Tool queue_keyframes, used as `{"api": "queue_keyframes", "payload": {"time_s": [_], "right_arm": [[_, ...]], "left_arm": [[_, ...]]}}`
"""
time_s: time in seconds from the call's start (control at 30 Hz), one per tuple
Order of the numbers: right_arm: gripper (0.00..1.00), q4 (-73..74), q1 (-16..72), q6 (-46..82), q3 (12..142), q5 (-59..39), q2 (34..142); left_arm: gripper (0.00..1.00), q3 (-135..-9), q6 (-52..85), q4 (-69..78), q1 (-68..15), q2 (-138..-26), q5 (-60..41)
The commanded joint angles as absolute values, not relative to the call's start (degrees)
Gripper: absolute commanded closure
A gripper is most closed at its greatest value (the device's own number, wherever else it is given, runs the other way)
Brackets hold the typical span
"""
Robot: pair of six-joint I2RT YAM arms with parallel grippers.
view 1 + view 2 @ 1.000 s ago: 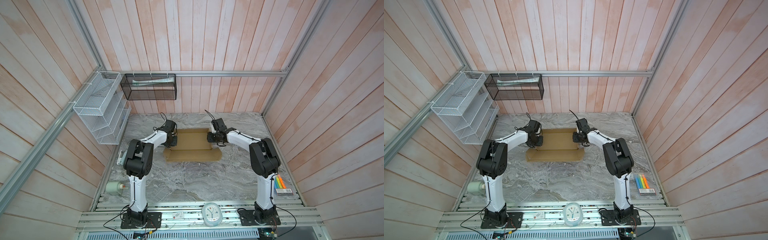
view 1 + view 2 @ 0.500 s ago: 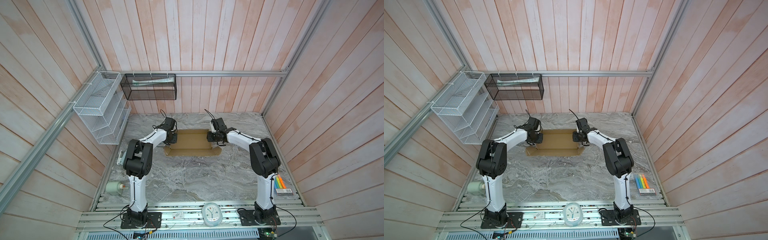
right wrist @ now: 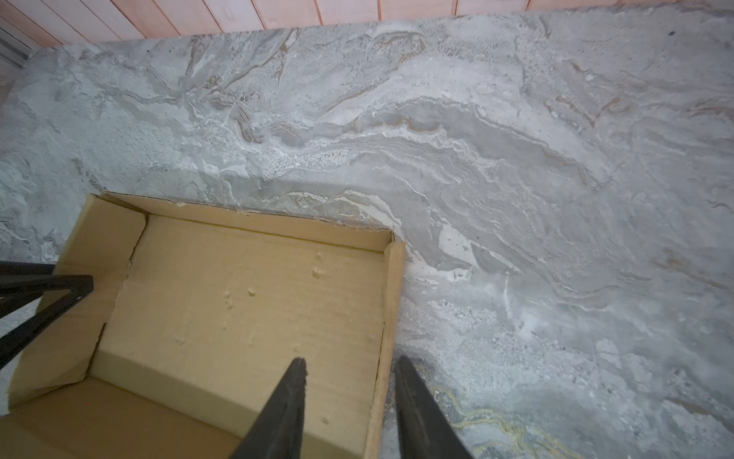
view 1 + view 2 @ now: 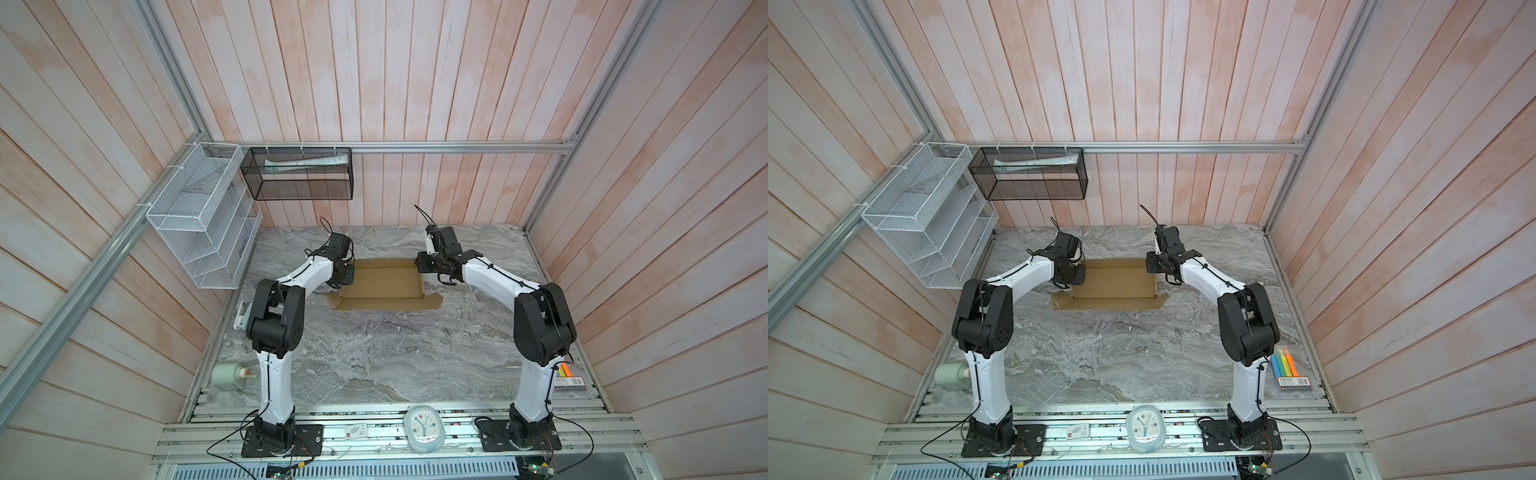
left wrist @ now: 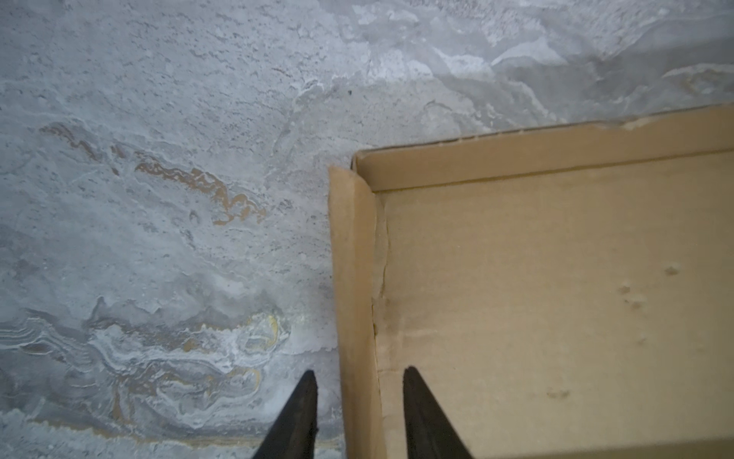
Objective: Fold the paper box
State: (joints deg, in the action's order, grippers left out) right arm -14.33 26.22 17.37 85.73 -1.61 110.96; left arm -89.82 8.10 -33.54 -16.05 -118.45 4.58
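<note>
I see the box [image 4: 384, 284] lying toward the far end of the counter [image 4: 374, 357], with its far and side walls raised and the front flap spread out on the near side. My left fingers [image 5: 300, 417] stand apart, one on each side of the box's left side wall, clear of the cardboard. My right fingers [image 3: 284, 409] are apart too, straddling the right side wall, with the outer one just beside it.

paper box [image 4: 384, 282] between left hand [image 5: 357, 375], right hand [image 3: 349, 363]
</note>
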Motion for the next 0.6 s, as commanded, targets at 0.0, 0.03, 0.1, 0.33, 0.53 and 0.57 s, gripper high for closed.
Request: {"api": "queue_keyframes", "payload": {"time_s": [0.0,0.03,0.1,0.33,0.53,0.57], "right_arm": [[0.61,-13.2,26.5,16.1,84.7,-2.8,108.9],[0.61,-13.1,26.5,16.1,84.6,-3.0,108.7],[0.61,-12.7,26.5,15.9,84.3,-3.7,108.4],[0.61,-10.4,26.5,16.2,82.7,-5.9,107.5],[0.61,-9.0,26.5,16.1,81.5,-7.3,106.8],[0.61,-8.8,26.5,16.1,81.4,-7.4,106.7]], "left_arm": [[0.61,-92.8,7.4,-34.4,-15.7,-115.1,5.5],[0.61,-93.3,7.4,-34.5,-15.7,-114.6,5.7],[0.60,-94.1,7.3,-34.8,-15.7,-113.6,5.7],[0.60,-96.5,7.6,-36.1,-15.7,-109.6,5.3],[0.61,-96.4,8.6,-37.2,-15.7,-104.5,4.8],[0.60,-96.1,8.8,-37.4,-15.7,-103.1,4.7]]}}
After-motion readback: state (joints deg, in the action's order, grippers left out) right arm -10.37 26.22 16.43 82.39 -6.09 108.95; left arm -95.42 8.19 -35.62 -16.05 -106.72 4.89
